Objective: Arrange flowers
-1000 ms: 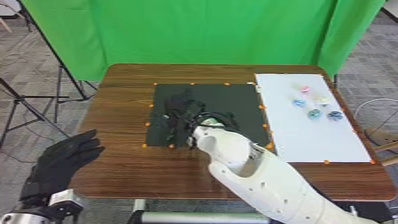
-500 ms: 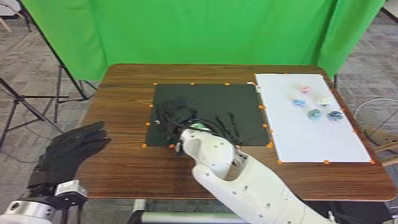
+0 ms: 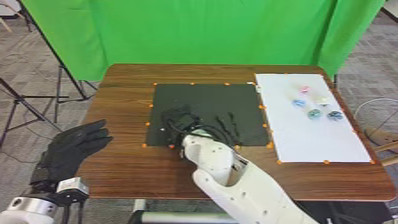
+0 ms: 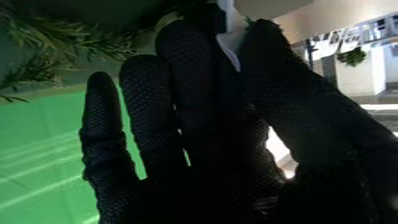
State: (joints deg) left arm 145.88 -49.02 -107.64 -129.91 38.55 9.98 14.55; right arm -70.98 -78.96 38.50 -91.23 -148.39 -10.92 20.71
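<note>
In the head view, my right hand is over the dark mat, left of its middle, with a small white spot at its left side. My left hand stands open, palm flat, beside the table's left edge. Small flower heads lie on the white sheet: a pink one, a light blue one, a whitish one, a teal one and a dark blue one. In the right wrist view, green foliage shows near my right hand; whether it is held is unclear.
Orange markers edge the mat and the white sheet. The brown table has a green curtain behind it. A black stand is at the left, off the table.
My right hand has come nearer the table's front edge, and its forearm has swung left. My left hand has moved slightly forward and right. The flower heads have kept their places.
</note>
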